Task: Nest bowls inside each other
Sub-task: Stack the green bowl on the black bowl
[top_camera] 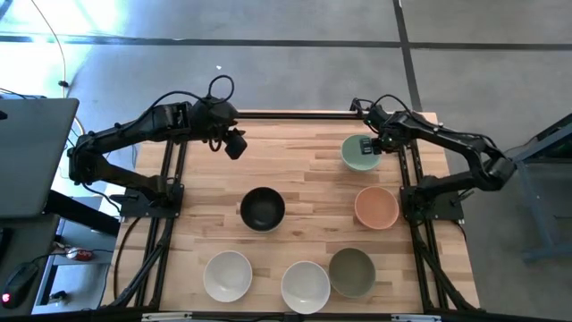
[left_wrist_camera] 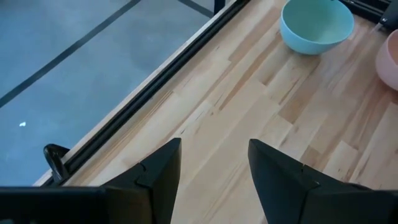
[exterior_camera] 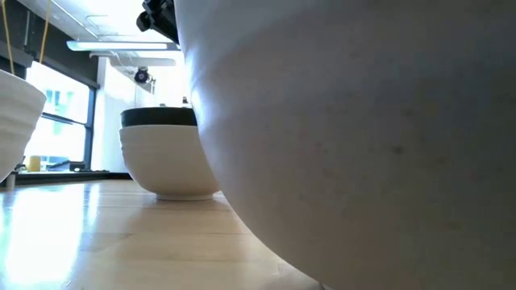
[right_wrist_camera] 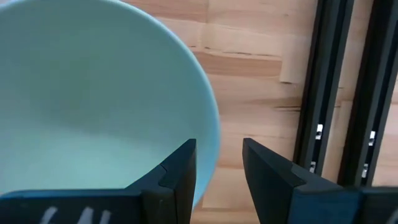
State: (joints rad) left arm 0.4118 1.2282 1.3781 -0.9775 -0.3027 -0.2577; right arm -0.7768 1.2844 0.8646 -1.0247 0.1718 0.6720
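1. Hanging over the far right corner of the table (top_camera: 295,170), the right gripper (top_camera: 368,146) has its fingers parted, one finger (right_wrist_camera: 180,171) inside the pale mint green bowl (top_camera: 358,153) and the other just outside, so they straddle the rim. From the right wrist view a sliver of gap shows either side of the rim, and I cannot tell whether the pads are pressing on it.
2. The mint bowl sits on the wood in that far right corner, close by the dark frame rail (right_wrist_camera: 323,93) along the right edge.
3. The left gripper (top_camera: 234,145) hovers near the far edge, left of centre, its fingers spread apart with nothing between them (only bare wood shows in the gap from its own wrist camera).
4. The peach-orange bowl (top_camera: 376,207) stands by the right edge, just nearer than the mint one and apart from it.
5. The black bowl (top_camera: 262,209) sits about mid-table; from table height it looks to be seated inside a white bowl (exterior_camera: 165,165).
6. Along the near edge stand three bowls in a row: a white one (top_camera: 227,275) towards the left, another white one (top_camera: 306,286) in the middle, and the olive-grey bowl (top_camera: 351,271) just beside it on the right.
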